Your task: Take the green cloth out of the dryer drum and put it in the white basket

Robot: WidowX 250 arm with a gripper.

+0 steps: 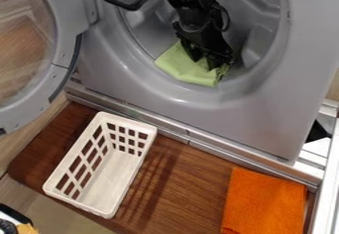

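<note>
Beneath the tool point(213, 63), partly hidden green cloth point(179, 67)

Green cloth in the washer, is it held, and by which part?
Can't be told: the gripper is at the right side of the green cloth.

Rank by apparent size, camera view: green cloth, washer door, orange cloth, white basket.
Largest to smallest:
1. Washer door, cut off by the edge
2. White basket
3. Orange cloth, also cut off
4. Green cloth, partly covered by the hand
</note>
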